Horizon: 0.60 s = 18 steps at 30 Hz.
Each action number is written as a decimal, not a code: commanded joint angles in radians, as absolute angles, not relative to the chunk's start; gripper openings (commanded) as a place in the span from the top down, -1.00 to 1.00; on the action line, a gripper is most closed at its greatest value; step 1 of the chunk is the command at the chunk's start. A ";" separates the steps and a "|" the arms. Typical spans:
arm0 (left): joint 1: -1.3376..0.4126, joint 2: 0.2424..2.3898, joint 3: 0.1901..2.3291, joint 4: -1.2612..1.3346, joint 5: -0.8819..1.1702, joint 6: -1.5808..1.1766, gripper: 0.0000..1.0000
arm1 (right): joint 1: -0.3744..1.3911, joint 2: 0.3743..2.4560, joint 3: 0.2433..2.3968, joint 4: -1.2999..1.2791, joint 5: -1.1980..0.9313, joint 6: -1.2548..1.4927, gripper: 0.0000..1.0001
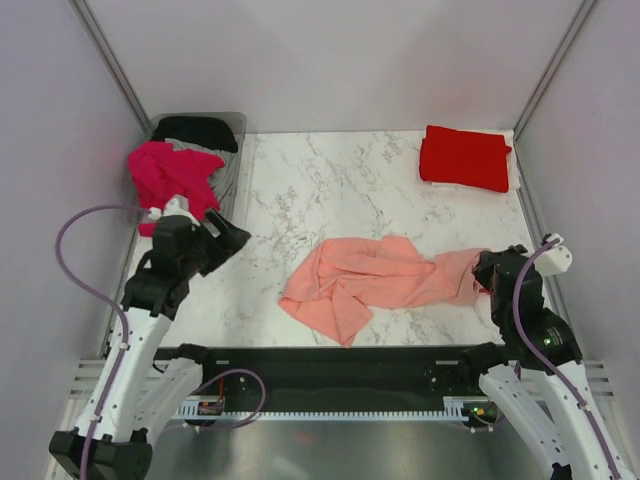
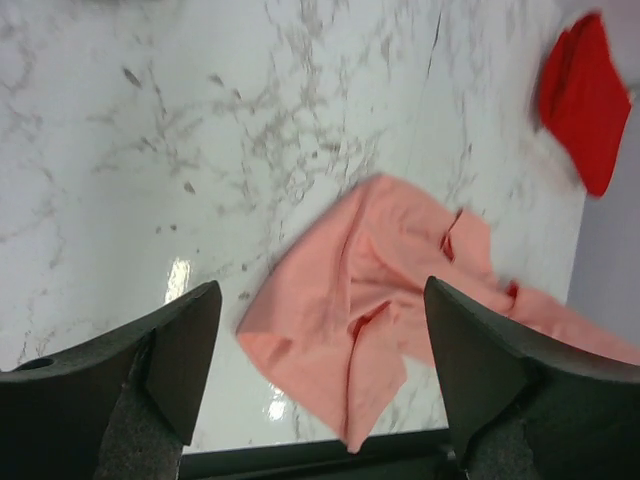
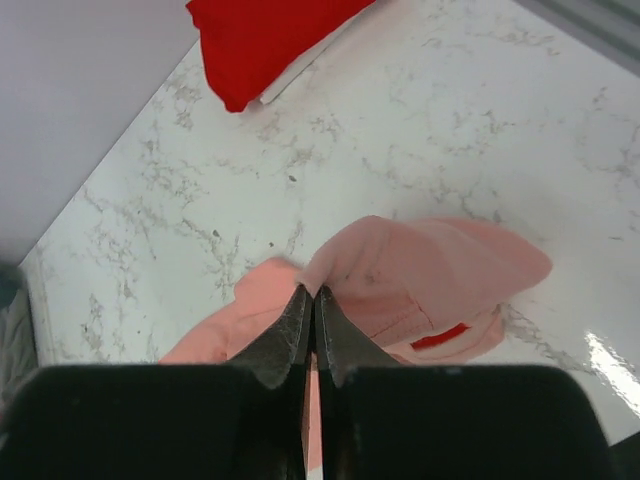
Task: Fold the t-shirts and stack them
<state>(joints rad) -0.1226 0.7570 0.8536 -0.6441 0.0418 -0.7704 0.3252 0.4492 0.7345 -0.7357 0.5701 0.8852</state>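
A crumpled salmon pink t-shirt (image 1: 370, 280) (image 2: 370, 290) (image 3: 430, 270) lies on the marble table near the front middle. My right gripper (image 1: 485, 272) (image 3: 312, 292) sits at its right end, the fingers pressed together with a fold of the pink cloth pinched at their tips. A bright red t-shirt (image 1: 465, 158) (image 2: 585, 100) (image 3: 265, 35) lies folded at the back right. My left gripper (image 1: 228, 240) (image 2: 322, 290) hovers wide open and empty over the table's left side, away from the pink shirt. Magenta (image 1: 170, 175) and black (image 1: 198, 130) t-shirts are piled in the bin.
The clear grey bin (image 1: 236, 165) stands at the back left corner, just behind my left gripper. A white layer (image 1: 440, 185) shows under the red shirt. Grey walls close in both sides, and a black rail (image 1: 330, 365) runs along the table's front edge.
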 commanded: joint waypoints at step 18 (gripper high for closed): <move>-0.831 1.288 0.799 -0.493 -0.238 -0.887 -0.49 | 0.330 0.365 0.595 -0.850 0.411 1.036 0.36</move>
